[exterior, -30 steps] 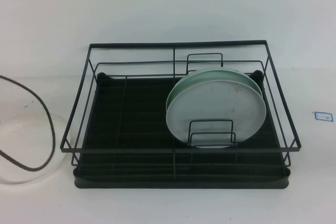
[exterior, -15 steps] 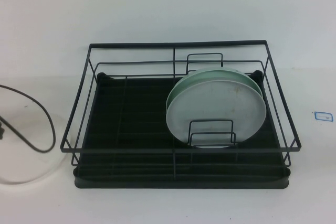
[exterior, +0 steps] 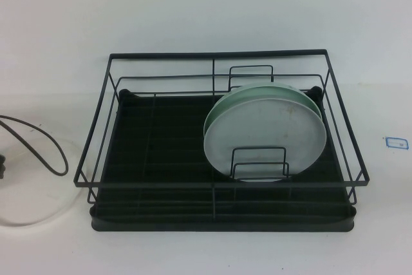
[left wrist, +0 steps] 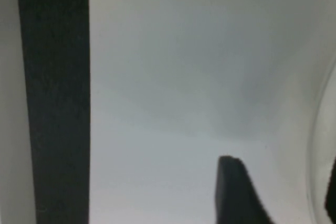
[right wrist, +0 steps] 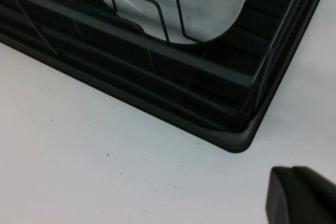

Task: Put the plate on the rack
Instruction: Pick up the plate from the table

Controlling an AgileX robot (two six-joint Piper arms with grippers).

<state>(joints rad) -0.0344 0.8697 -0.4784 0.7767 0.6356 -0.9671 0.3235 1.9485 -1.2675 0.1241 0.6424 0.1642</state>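
Left gripper sits at the creamy-white round plate, left of the black wire rack. Right gripper is near the rack's corner. Neither grips anything.

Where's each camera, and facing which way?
High view: raised on the robot's side, angled down at the rack; no gripper clearly shows.
Left wrist view: close over a pale surface; left gripper finger shows.
Right wrist view: above the table by the rack's corner; right gripper finger shows.
Shared: high and right wrist see the greyish plate.

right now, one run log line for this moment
creamy-white round plate: on table, left of black wire rack | left gripper: near plate | right gripper: by rack corner
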